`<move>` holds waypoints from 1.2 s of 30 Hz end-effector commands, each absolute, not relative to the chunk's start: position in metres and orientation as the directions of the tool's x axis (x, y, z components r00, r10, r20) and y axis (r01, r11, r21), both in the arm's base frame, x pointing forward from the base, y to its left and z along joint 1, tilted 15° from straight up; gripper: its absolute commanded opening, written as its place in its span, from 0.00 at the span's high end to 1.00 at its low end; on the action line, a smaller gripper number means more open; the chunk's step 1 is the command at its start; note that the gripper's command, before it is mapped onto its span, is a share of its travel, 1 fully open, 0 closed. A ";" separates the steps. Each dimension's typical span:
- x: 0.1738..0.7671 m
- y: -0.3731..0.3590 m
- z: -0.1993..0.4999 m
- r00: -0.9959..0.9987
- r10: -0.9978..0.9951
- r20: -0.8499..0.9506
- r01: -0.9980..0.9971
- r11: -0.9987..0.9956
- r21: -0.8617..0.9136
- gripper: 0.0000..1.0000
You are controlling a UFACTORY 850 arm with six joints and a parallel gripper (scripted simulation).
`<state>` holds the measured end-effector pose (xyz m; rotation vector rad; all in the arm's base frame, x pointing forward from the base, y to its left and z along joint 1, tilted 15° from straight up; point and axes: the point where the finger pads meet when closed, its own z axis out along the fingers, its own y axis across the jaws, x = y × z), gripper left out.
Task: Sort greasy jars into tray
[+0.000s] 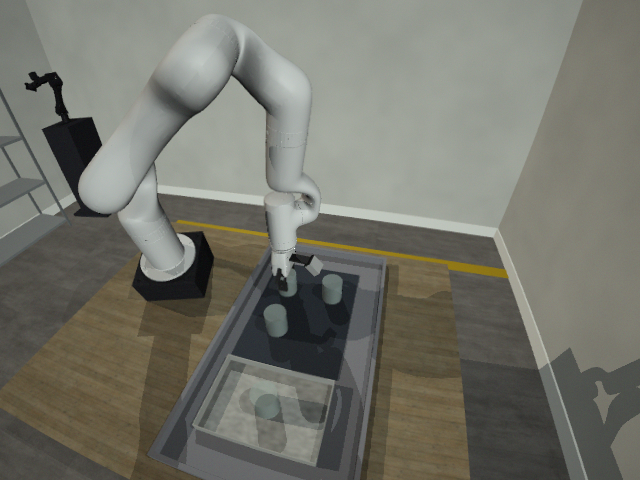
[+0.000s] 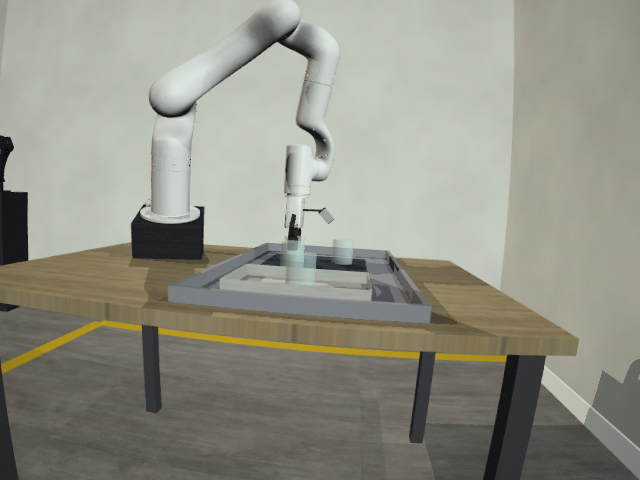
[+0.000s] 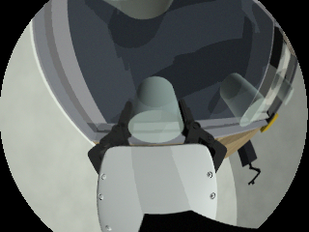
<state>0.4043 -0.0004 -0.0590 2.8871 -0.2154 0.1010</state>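
Observation:
My gripper (image 1: 282, 285) (image 2: 293, 242) (image 3: 155, 107) points down, with its fingers against both sides of a pale green glass jar (image 1: 291, 287) (image 3: 154, 92) at the back left of the dark drying mat (image 1: 310, 356) (image 3: 193, 34). It is shut on this jar, which stands upright; any gap under it cannot be seen. A second jar (image 1: 332, 289) (image 2: 342, 251) (image 3: 238, 97) stands at the mat's back right. A third jar (image 1: 276, 320) (image 3: 142, 7) stands nearer the tray (image 1: 253, 445) (image 2: 248, 285). A fourth jar (image 1: 267, 406) (image 2: 301, 273) is upright inside the tray.
A grey raised rim (image 1: 376, 330) (image 2: 299, 304) surrounds the steel top with mat and tray. The pale tray lies at the front, beside the mat. The arm's black base (image 1: 175, 289) (image 2: 168, 240) stands left on the wooden table (image 1: 418, 335) (image 2: 93, 273).

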 end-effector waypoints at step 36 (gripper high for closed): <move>0.404 0.004 -0.041 0.987 -0.137 0.088 -0.155 -0.959 0.236 1.00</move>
